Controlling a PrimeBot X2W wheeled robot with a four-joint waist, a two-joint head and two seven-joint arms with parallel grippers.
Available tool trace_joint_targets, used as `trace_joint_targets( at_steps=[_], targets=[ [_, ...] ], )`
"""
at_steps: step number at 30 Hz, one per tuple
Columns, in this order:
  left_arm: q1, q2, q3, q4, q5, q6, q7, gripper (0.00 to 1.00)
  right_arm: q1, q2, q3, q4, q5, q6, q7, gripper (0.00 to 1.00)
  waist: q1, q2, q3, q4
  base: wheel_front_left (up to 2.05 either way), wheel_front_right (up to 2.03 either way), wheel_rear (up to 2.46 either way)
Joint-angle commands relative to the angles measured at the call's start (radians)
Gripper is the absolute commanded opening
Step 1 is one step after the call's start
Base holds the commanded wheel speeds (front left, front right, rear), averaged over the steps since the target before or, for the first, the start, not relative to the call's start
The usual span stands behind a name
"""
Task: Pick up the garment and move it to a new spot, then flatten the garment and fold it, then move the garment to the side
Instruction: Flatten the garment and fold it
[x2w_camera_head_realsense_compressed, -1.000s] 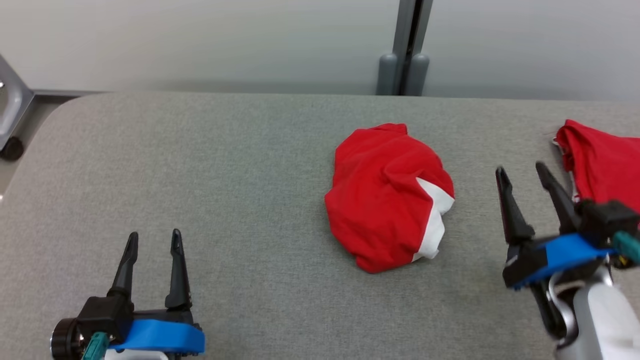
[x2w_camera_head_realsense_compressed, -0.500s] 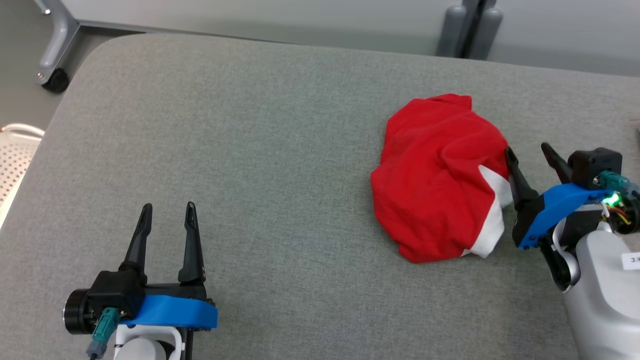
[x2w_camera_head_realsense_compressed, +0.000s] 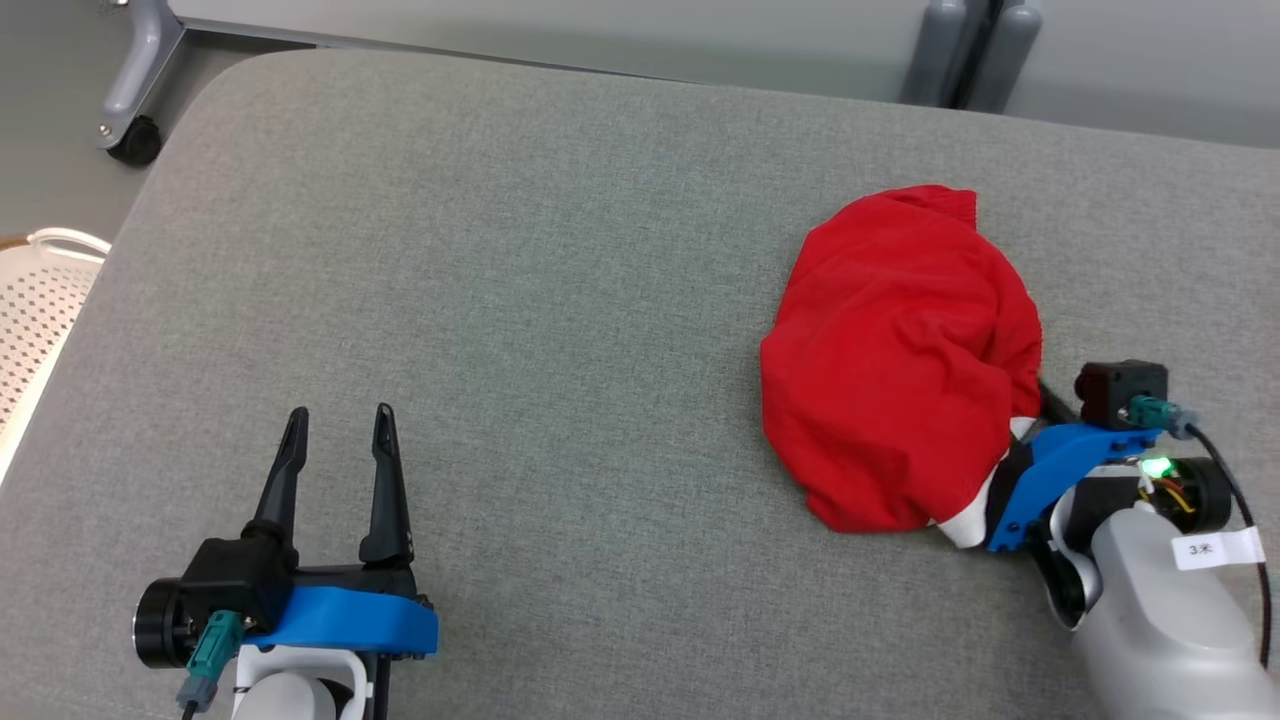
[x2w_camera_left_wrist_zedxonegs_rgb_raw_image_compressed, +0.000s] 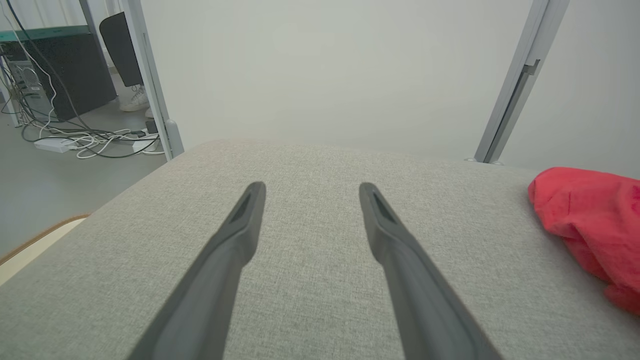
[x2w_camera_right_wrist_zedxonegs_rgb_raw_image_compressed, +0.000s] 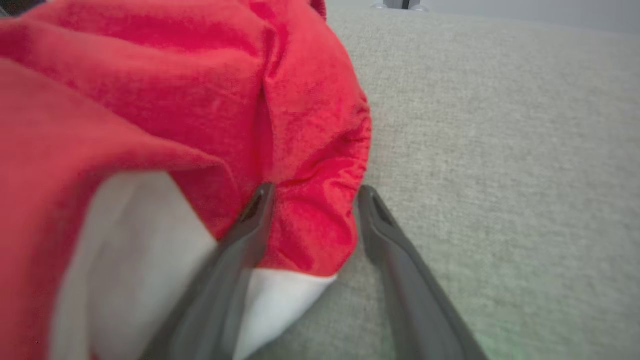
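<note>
Your right tool (x2w_camera_right_wrist_zedxonegs_rgb_raw_image_compressed: 315, 192) is spread and straddles a fold at the near right edge of the crumpled red garment (x2w_camera_head_realsense_compressed: 900, 350), not yet pinching it. That bundle lies on the table (x2w_camera_head_realsense_compressed: 500, 250), ahead and left of this tool. Your left tool (x2w_camera_head_realsense_compressed: 340, 425), also spread, hovers well apart, so the right arm is nearer.
</note>
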Motion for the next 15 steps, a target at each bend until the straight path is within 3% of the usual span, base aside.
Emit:
trace_joint_targets(
  at_steps=[1,10,15],
  targets=[
    [-0.008,0.000,0.006,0.002,0.006,0.002,-0.004,1.00,0.012,0.016,0.018,0.032,0.013,0.003,0.001,0.00,0.0000,0.0000,-0.007,-0.010,0.00,0.00,0.00],
    [0.019,-0.003,0.031,0.007,0.008,-0.004,-0.004,1.00,0.039,-0.015,0.018,0.031,0.081,0.002,-0.120,0.00,0.0000,0.0000,-0.061,-0.077,0.00,0.00,0.00],
    [0.041,-0.004,0.037,-0.002,0.015,-0.003,-0.004,1.00,0.103,-0.068,-0.010,-0.020,0.112,0.002,-0.157,0.00,0.0000,0.0000,-0.095,-0.134,0.00,0.00,0.00]
  ],
)
